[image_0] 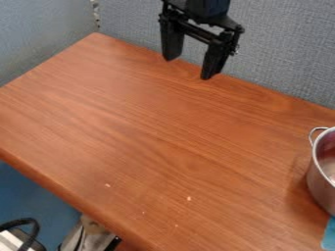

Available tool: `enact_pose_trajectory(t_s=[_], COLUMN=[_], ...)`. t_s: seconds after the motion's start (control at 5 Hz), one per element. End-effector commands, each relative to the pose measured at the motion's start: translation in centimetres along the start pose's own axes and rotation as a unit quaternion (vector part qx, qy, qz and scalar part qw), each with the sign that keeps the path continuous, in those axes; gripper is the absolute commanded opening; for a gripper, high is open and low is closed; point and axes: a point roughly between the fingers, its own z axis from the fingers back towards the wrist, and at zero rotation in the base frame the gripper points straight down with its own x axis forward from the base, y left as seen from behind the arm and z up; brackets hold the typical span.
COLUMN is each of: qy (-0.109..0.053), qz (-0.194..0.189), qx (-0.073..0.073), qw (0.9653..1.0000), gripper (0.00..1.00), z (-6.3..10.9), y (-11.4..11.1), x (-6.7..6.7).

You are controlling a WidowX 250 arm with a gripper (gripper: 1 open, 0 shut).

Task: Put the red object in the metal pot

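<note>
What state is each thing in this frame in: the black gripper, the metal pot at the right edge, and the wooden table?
Black two-finger gripper: open, holding nothing, pointing down above the table's far edge.
Round shiny steel pot: upright on the table, cut off by the right edge of the picture; a reddish tint shows inside, but what it is cannot be told.
Brown wooden table: bare where visible apart from the pot.
</note>
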Motion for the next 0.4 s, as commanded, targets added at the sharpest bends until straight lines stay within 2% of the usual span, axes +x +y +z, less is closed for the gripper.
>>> enact_pose_trajectory(t_s=[0.0,0.2], qy=[-0.014,-0.022], qz=[0.022,0.046], qx=[-0.018,-0.034], qw=[0.9995,0.9981], gripper=[1.00,1.00], z=[0.26,0.02], y=[-1.05,-1.93], x=[-0.01,0.03])
